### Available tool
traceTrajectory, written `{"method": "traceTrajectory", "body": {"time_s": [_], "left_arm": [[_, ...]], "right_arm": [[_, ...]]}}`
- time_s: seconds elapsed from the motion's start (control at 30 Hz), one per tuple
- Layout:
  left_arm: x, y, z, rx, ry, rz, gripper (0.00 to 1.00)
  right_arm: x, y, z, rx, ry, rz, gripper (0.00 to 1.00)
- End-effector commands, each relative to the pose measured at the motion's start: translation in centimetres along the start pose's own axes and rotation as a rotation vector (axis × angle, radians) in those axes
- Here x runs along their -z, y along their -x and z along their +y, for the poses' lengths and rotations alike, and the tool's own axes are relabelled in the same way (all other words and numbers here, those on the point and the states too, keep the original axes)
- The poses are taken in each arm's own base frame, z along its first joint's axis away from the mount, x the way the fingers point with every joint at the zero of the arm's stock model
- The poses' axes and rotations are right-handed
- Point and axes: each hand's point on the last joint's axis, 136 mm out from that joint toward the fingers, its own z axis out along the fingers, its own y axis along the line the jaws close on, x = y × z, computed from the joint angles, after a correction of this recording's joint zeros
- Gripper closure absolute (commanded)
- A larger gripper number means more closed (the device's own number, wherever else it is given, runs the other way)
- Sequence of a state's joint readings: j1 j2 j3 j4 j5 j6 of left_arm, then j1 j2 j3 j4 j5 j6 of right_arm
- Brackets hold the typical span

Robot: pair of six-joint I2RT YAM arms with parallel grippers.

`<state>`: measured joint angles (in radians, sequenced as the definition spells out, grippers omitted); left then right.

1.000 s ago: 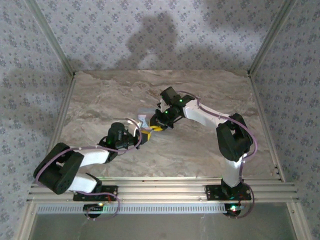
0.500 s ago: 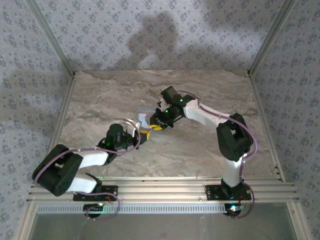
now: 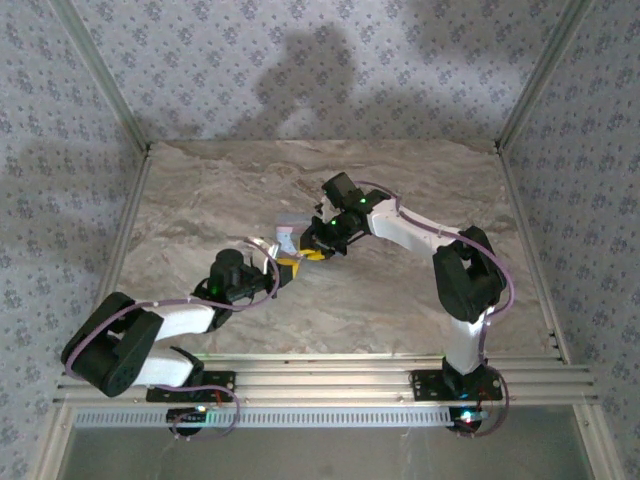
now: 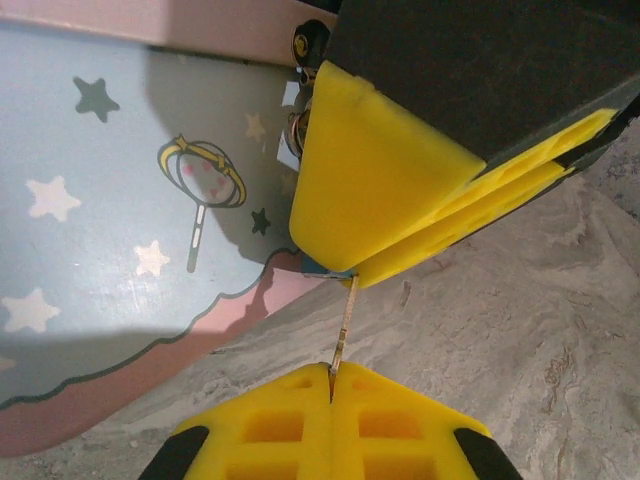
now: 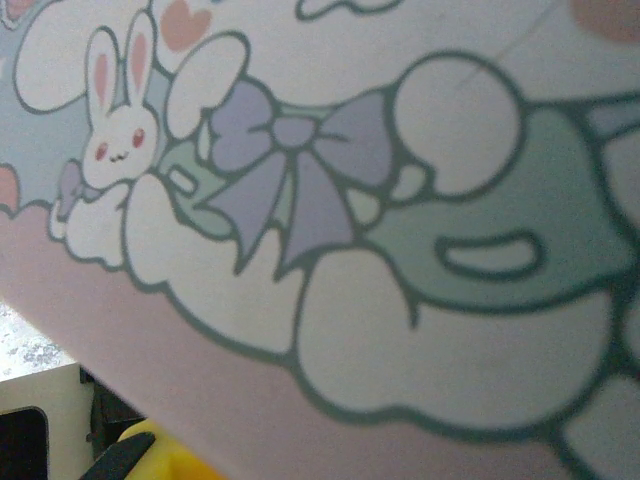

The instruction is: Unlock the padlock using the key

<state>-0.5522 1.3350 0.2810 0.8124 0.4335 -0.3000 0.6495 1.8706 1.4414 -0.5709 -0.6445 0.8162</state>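
Note:
In the left wrist view my left gripper (image 4: 330, 375) is shut on the key (image 4: 345, 320), a thin metal blade held edge-on between the yellow pads. The blade runs up to the padlock (image 4: 322, 268), a tiny blue piece peeking out under the tips of my right gripper (image 4: 352, 270). That gripper's yellow fingers (image 4: 370, 180) are closed around the lock. From above, the left gripper (image 3: 288, 266) and right gripper (image 3: 313, 252) meet tip to tip at mid-table. Whether the key tip is inside the keyhole stays hidden.
A pale blue and pink cartoon tin (image 4: 100, 200) lies right beside the padlock, close under the right wrist camera (image 5: 400, 250). In the top view the tin (image 3: 288, 231) sits just behind both grippers. Marble tabletop (image 3: 400, 310) spreads around them, with patterned walls on three sides.
The left arm's wrist and elbow have shifted slightly to the left. Both grippers stay tip to tip, and the right arm has not moved.

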Motion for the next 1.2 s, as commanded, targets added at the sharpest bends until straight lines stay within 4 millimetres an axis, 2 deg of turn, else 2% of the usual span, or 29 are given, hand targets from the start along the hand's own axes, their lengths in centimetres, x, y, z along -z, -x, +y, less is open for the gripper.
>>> {"method": "traceTrajectory", "body": {"time_s": [0.0,0.63,1.17], "left_arm": [[0.2,1.1,-0.2,-0.027,0.006,-0.041,1.0],[-0.1,-0.4,0.9,-0.004,0.049,0.006,1.0],[-0.2,0.4,0.1,-0.015,0.01,-0.019,1.0]], "right_arm": [[0.2,-0.2,0.9,0.015,0.04,0.013,1.0],[0.5,-0.1,1.1,0.017,0.035,-0.004,1.0],[-0.1,-0.2,1.0,0.015,0.034,0.004,1.0]]}}
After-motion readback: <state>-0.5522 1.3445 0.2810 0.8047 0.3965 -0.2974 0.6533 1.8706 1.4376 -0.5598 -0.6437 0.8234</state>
